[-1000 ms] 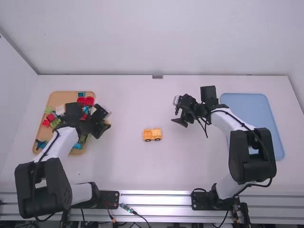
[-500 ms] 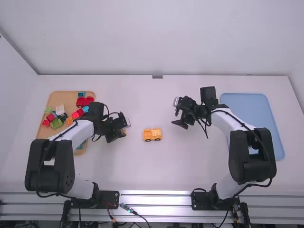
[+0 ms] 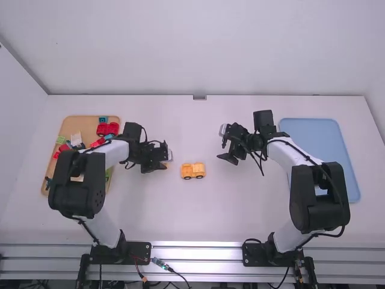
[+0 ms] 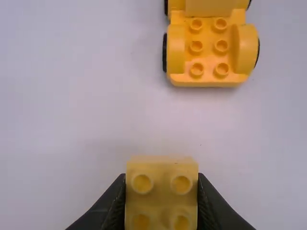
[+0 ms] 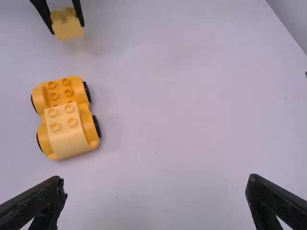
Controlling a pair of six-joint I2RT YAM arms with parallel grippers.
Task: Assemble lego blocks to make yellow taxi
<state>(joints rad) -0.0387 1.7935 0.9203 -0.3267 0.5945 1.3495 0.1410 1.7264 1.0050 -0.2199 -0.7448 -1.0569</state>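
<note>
While the tan tray holds colourful blocks, blue tray at right

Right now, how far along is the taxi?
Already done: the wheeled base carries one yellow block on its studs. In hand: a second yellow block, gripped by the left hand, apart from the base. Left, probably: seating that block on the base's bare studs; the right hand is open and holds nothing.

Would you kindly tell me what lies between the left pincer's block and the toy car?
Bare table separates the block and car, as the left wrist view shows.
</note>
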